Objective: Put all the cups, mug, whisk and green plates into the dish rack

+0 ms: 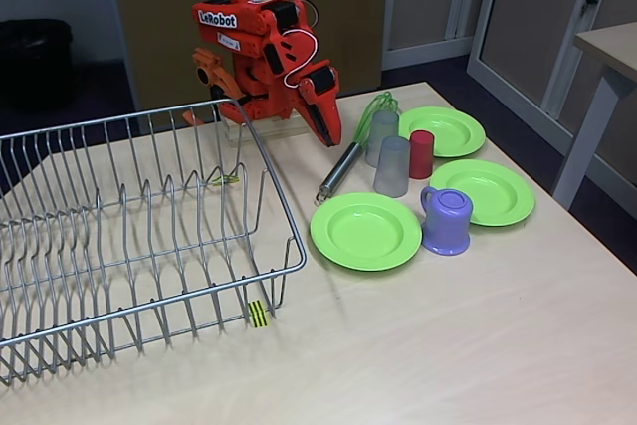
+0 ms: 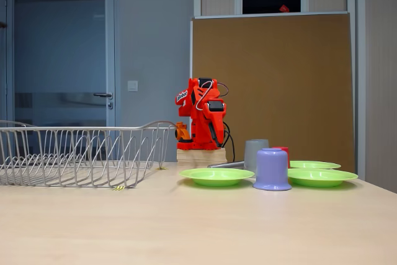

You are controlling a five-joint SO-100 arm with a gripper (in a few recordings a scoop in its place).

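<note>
My arm is folded up on its wooden base [image 1: 261, 129] at the far side of the table [image 1: 478, 345], and my gripper [image 1: 330, 132] hangs tip-down just above the tabletop. Its two fingers lie pressed together with nothing between them.

I take the mug [image 1: 446, 219] as my landmark. In the higher fixed view it stands upside down, its handle turned left, in the gap between two of the green plates: one plate [image 1: 365, 231] lies just left of it, another [image 1: 485, 191] just behind and to its right, with the mug's edge overlapping both rims in the picture. The third plate [image 1: 444, 130] lies well behind the mug, farthest from the camera.

Straight behind the mug stand the cups, close together: a grey cup [image 1: 392, 166] nearest, the red cup [image 1: 421, 154] beside it to the right, and a second grey cup [image 1: 381, 137] behind. All three sit mouth-down. The whisk [image 1: 350, 154] lies flat to the left of the cups, its green loops by the far grey cup and its metal handle pointing toward the left plate. My gripper hangs just left of those loops.

The dish rack [image 1: 149, 236] sits far left of the mug, with a striped tag [image 1: 258, 314] on its near edge.

In the low fixed view the mug [image 2: 272, 169] stands in front, with the rack [image 2: 87, 153] at left.
</note>
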